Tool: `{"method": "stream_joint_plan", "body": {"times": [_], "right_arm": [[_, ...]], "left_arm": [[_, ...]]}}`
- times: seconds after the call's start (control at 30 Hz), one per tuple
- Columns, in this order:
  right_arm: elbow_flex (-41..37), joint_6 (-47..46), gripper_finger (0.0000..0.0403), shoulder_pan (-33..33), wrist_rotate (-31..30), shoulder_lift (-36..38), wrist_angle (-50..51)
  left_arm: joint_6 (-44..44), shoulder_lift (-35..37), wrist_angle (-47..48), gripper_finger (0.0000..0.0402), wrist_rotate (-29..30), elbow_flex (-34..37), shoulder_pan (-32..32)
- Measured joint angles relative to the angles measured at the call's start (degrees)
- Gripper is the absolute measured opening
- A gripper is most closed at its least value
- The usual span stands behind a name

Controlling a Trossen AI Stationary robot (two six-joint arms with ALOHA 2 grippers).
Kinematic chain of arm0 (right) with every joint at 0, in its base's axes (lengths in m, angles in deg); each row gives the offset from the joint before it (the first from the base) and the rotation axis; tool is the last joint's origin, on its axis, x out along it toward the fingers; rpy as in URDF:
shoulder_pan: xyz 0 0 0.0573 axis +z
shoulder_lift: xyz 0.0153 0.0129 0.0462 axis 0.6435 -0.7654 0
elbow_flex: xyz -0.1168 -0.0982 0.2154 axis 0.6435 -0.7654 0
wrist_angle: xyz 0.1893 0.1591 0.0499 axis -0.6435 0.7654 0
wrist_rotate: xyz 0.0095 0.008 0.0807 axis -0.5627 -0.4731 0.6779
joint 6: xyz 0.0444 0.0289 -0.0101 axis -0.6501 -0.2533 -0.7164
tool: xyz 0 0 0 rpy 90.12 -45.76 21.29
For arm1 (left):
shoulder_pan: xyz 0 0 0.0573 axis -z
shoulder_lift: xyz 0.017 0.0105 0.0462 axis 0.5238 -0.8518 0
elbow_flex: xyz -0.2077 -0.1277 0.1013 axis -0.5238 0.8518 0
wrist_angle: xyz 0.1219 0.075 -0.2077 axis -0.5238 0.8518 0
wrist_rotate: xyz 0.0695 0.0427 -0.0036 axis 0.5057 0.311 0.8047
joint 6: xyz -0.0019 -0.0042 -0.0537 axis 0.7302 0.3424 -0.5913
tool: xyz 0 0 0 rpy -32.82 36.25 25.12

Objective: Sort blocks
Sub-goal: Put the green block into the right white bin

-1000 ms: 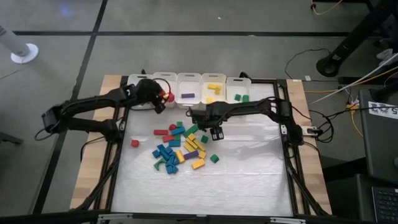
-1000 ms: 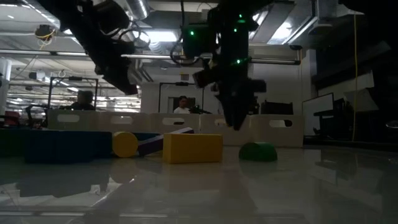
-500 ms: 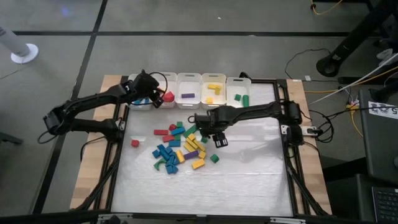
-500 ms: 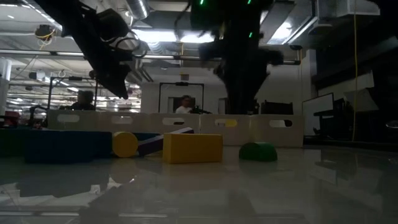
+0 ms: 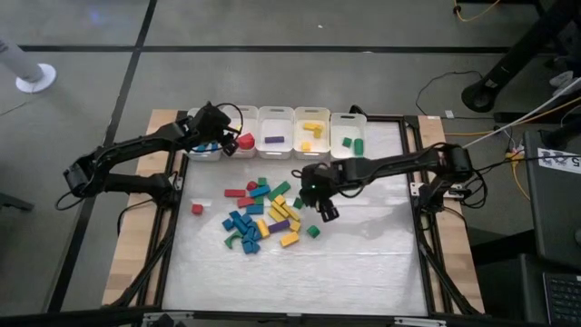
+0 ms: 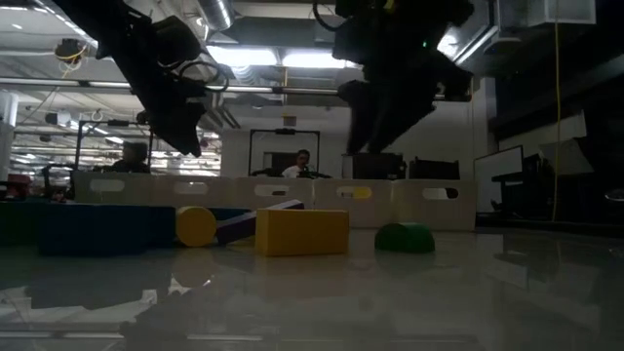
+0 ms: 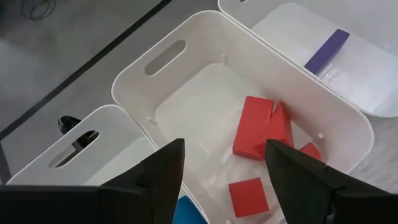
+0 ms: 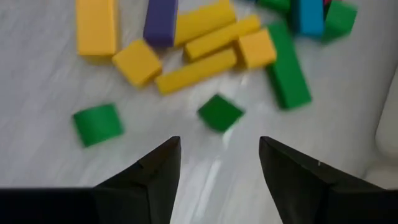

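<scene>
blocks (image 5: pixel 263 216) are mostly unsorted from where i'm driving: the bulk of them lie in a loose heap of blue, yellow, green, red and purple pieces on the white mat (image 5: pixel 363 263) in the middle of the table, with one red cube (image 5: pixel 196 209) off by itself toward the left arm's side and a green one (image 5: pixel 313 232) off the heap's right edge. along the far edge sits the row of white bins (image 5: pixel 349 120), and only a few pieces are in them so far: blue in the first, red in the second, one purple bar (image 7: pixel 328 50) in the third, a couple of yellow in the fourth, two green in the last.

my left gripper (image 7: pixel 222 163) hangs over the red bin (image 7: pixel 186 28), fingers spread wide with nothing between them; the wrist view shows red blocks (image 7: pixel 261 126) lying on the bin floor right under it, so i judge that drop finished.

my right gripper (image 8: pixel 217 163) hovers low over the heap's right edge, fingers apart and empty, with a small green cube (image 8: pixel 219 112) just ahead of the tips and yellow bars (image 8: pixel 196 70) beyond it. i reckon green is the next pick.

by my count a handful are done and well over twenty remain, so the job is early, perhaps a quarter through.
</scene>
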Motion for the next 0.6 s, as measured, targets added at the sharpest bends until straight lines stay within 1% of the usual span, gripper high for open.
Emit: {"method": "stream_joint_plan", "body": {"times": [0.13, 0.6], "right_arm": [[-2.9, 6.6, 0.0218, -0.2, -0.1, -0.8, -7.8], [-3.5, 20.2, 0.0218, -0.2, 0.4, -6.2, -11.4]], "left_arm": [[-2.0, 0.0, 0.0, 0.0210, -0.3, 0.0, 0.0], [-3.9, 0.0, 0.1, 0.0210, -0.5, 0.0, 0.4]]}}
